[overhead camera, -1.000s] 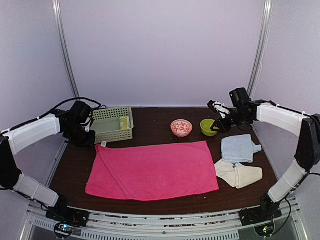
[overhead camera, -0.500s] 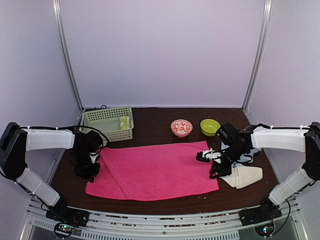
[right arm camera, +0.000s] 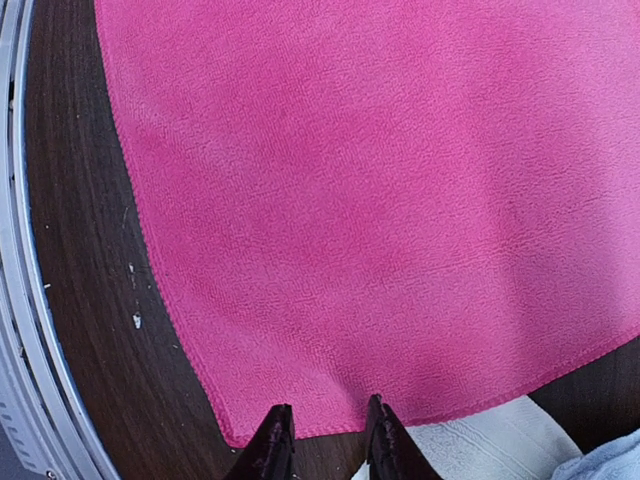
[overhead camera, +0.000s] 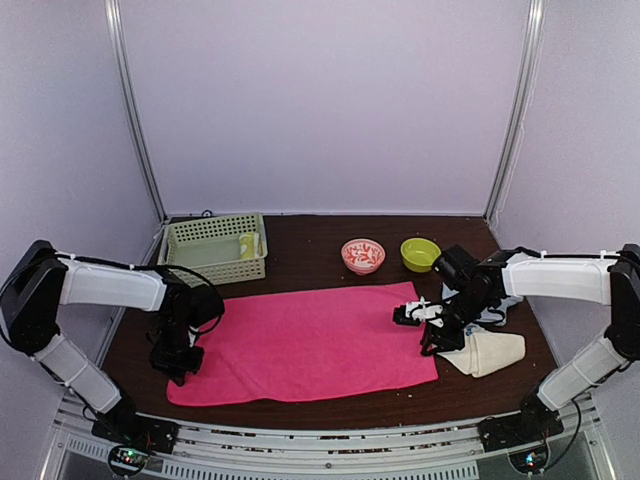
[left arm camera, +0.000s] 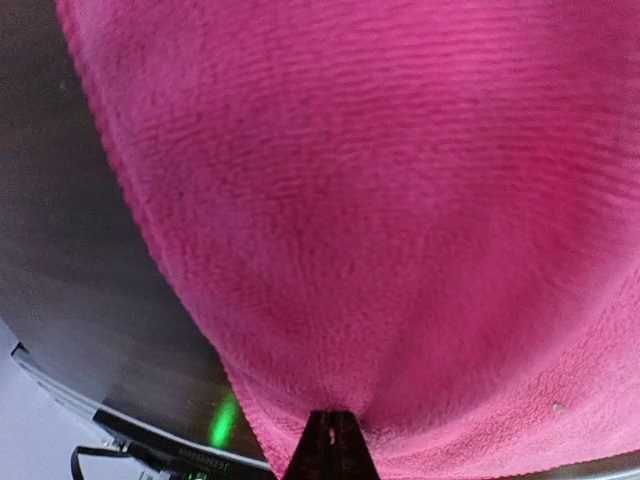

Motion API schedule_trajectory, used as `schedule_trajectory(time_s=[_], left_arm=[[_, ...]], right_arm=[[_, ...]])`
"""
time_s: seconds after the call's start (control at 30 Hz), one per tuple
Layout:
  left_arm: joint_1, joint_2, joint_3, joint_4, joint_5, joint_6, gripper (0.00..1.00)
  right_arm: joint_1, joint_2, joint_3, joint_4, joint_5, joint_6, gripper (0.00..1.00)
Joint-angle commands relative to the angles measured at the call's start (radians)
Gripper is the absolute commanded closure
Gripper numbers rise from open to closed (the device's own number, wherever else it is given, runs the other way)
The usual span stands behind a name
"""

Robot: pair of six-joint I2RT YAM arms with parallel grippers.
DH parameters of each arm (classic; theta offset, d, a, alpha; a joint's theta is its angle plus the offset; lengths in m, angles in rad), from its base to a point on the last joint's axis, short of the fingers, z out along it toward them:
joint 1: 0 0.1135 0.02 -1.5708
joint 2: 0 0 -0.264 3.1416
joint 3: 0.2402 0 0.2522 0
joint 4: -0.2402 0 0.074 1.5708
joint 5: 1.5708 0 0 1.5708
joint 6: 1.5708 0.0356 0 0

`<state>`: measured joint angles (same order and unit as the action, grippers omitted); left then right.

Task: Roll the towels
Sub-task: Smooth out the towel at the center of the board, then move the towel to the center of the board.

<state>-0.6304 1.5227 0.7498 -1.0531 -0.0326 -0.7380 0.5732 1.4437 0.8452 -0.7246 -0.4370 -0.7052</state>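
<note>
The long pink towel (overhead camera: pixel 310 340) lies spread flat across the middle of the table. My left gripper (overhead camera: pixel 180 368) is at its near left corner, shut on a pinch of the pink towel (left arm camera: pixel 380 200), which puckers at the closed tips of the left gripper (left arm camera: pixel 333 440). My right gripper (overhead camera: pixel 430 346) hangs over the near right corner. In the right wrist view, the right gripper (right arm camera: pixel 328 440) is open, its fingers astride the pink towel's (right arm camera: pixel 380 180) edge. The cream towel (overhead camera: pixel 490 352) lies just right of it. A corner of the light blue towel (right arm camera: pixel 612 466) shows. The yellow towel (overhead camera: pixel 248 245) sits in the basket.
The green plastic basket (overhead camera: pixel 222 268) stands at the back left. A red-patterned bowl (overhead camera: pixel 362 255) and a green bowl (overhead camera: pixel 419 253) sit behind the pink towel. The table's metal front rail (right arm camera: pixel 20 330) runs close to the towel's near edge.
Both arms swung down from the back to the pink towel's near corners. The left gripper shut on the towel and shifted slightly. The right gripper narrowed, then held still.
</note>
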Motion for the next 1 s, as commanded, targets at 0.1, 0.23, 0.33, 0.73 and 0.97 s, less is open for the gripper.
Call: schedule_trajectory(time_s=[0.1,0.23,0.33,0.73,0.97], left_arm=[[-0.052,0.119,0.085,-0.289,-0.196,-0.138,1.0],[-0.044,0.101,0.099,-0.295,-0.195,-0.109,1.0],[-0.044,0.077,0.162,-0.278,-0.182,-0.084,1.0],[-0.053,-0.031,0.233,0.093,0.204,0.047,1.0],[-0.054,-0.025,0.067,0.071,0.138,0.029,1.0]], right_arm=[[0.005,-0.033,0.017,-0.006,0.007,-0.026,0.75],[0.005,-0.046,0.009,-0.017,0.002,-0.031,0.75],[0.006,-0.05,0.013,-0.036,-0.019,-0.041,0.74],[0.065,-0.046,-0.05,-0.068,0.09,-0.103,0.78],[0.118,0.001,-0.093,-0.018,0.179,-0.072,0.8]])
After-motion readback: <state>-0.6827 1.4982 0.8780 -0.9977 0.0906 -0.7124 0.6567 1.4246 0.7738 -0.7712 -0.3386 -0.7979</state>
